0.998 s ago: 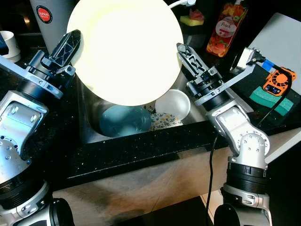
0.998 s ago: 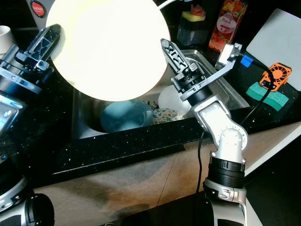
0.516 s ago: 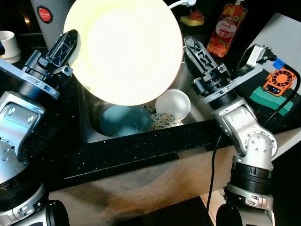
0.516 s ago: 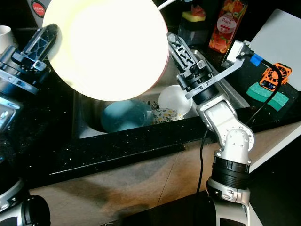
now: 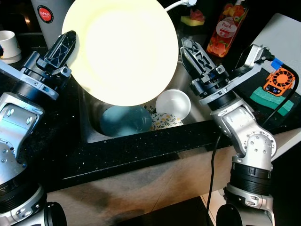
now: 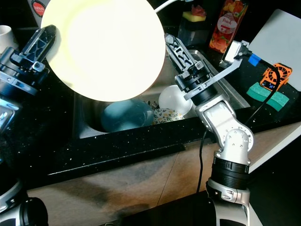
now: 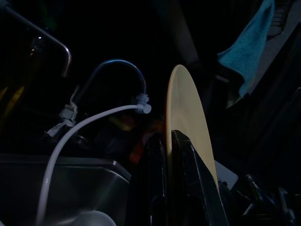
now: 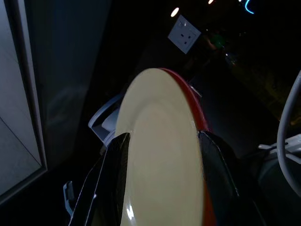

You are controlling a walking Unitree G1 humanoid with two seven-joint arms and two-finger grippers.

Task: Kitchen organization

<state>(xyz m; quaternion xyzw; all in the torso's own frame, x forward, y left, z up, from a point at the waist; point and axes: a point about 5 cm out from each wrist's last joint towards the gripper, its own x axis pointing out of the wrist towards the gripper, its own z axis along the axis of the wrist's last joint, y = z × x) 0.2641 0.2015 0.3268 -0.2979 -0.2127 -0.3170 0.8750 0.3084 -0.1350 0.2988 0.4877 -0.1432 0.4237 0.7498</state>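
A big pale-yellow plate [image 5: 122, 47] with a red underside is held up on edge above the sink [image 5: 89, 127]. My left gripper [image 5: 66, 42] is shut on its left rim; in the left wrist view the thin rim [image 7: 181, 108] runs up from between the two black fingers [image 7: 188, 179]. My right gripper [image 5: 187, 47] stands open at the plate's right rim. In the right wrist view the plate [image 8: 160, 141] lies between the spread fingers [image 8: 117, 155]. I cannot tell whether they touch it.
In the sink lie a blue bowl [image 5: 124, 121], a white bowl [image 5: 172, 103] and a patterned plate [image 5: 164, 121]. On the black counter: a peach bottle [image 5: 227, 28], an orange device [image 5: 278, 81] on a green sponge [image 5: 268, 98], a white board [image 5: 282, 33], a white cup [image 5: 8, 44].
The plate has shifted slightly left with my left gripper. My right arm swung a little to the right and its gripper now sits higher beside the plate's right rim.
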